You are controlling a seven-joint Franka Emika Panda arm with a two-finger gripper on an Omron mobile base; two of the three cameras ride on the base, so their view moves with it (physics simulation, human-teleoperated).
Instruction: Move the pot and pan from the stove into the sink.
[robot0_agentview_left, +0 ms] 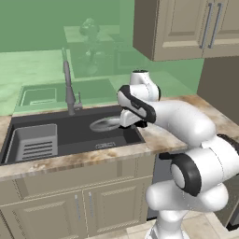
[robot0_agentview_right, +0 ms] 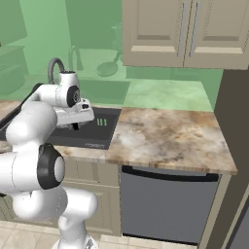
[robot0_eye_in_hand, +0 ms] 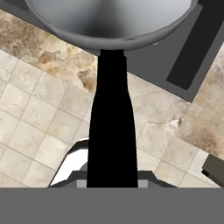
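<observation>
The rack (robot0_agentview_left: 32, 142) fills the sink's (robot0_agentview_left: 70, 126) left end, leaving the right half free. There the pan (robot0_agentview_left: 105, 123) hangs over the basin, the gripper (robot0_agentview_left: 135, 122) clamped on its handle (robot0_eye_in_hand: 111, 127), probably for lowering in.

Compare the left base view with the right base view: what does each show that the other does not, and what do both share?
Left base view: the silver pan within the sink's outline at the end effector, and the grey ribbed rack at the basin's left end.
Right base view: the broad marble counter beside the sink, with the whole grey appliance front beneath it.
Shared: the white arm, the dark sink, the steel faucet and the beige wall cabinets.
</observation>
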